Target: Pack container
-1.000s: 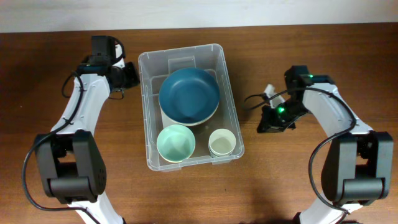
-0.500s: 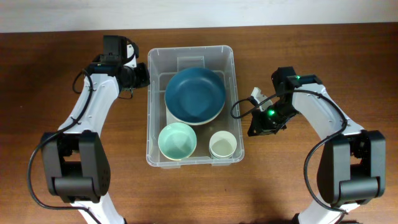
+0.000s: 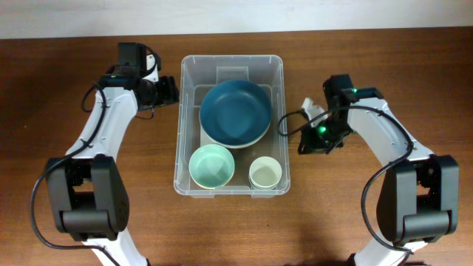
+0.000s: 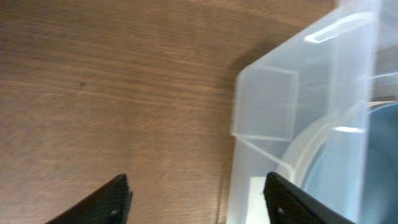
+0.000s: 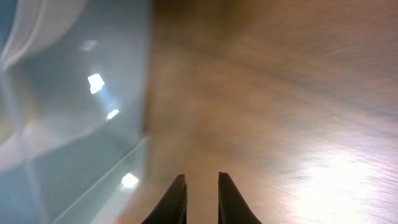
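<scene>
Overhead, the container (image 3: 180, 140) sits between the two arms, carrying a blue bowl (image 3: 235, 111), a mint bowl (image 3: 212, 166) and a small white cup (image 3: 264, 171). The left gripper (image 4: 198, 185) gapes wide and empty, with the bin's corner wall to its right, probably letting go and backing away from it. The right gripper (image 5: 200, 182) is pinched nearly closed on nothing, with the bin wall to its left, seemingly drawing away from that side.

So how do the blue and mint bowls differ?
The blue bowl is wider and darker than the mint bowl. The blue bowl rests on a white dish toward the far end of the container; the mint bowl sits in its near left corner. Both are upright and empty.
</scene>
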You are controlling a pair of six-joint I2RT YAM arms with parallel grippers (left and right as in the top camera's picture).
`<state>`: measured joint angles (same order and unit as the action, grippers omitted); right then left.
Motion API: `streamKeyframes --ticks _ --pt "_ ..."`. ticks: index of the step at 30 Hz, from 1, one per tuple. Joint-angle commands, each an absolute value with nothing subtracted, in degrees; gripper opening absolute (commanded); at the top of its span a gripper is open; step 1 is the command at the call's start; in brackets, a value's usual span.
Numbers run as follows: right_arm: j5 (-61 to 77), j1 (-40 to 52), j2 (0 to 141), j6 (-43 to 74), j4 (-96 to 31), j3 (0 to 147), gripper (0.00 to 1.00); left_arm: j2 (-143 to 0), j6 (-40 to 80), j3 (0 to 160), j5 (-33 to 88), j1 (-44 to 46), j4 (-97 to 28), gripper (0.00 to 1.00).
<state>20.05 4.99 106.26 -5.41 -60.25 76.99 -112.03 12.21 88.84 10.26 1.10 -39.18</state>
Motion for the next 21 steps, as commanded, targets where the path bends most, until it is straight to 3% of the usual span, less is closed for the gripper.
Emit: streamKeyframes --ticks 1,4,6,7,8,9,15,21 --pt "6.4 5.2 105.7 2.4 -59.3 84.0 0.14 -112.1 10.5 92.8 8.6 -1.0 -41.2 0.79" --pt "4.2 5.2 105.7 3.5 -58.3 89.7 0.16 -111.4 9.1 95.0 5.0 -1.4 -43.2 0.84" --pt "4.0 5.2 105.7 3.5 -58.0 93.6 0.27 -110.7 9.1 96.4 0.6 -1.4 -44.8 0.86" --pt "4.0 5.2 105.7 3.5 -57.5 95.6 0.97 -110.1 9.1 97.0 -1.3 -1.4 -45.6 0.86" --pt "4.0 5.2 105.7 3.5 -56.4 97.4 0.99 -109.5 9.1 97.4 -2.8 -1.4 -46.0 0.87" --pt "3.8 5.2 105.7 3.5 -55.1 98.5 0.99 -108.6 9.1 97.6 -3.9 -1.4 -46.3 0.98" --pt "-2.8 5.2 105.7 3.5 -44.5 101.2 0.99 -104.4 9.1 97.6 -6.5 -1.4 -46.4 0.99" --pt "-3.7 5.1 105.5 0.7 -46.0 101.2 0.99 -104.1 9.1 97.7 -6.5 -1.4 -48.0 0.99"
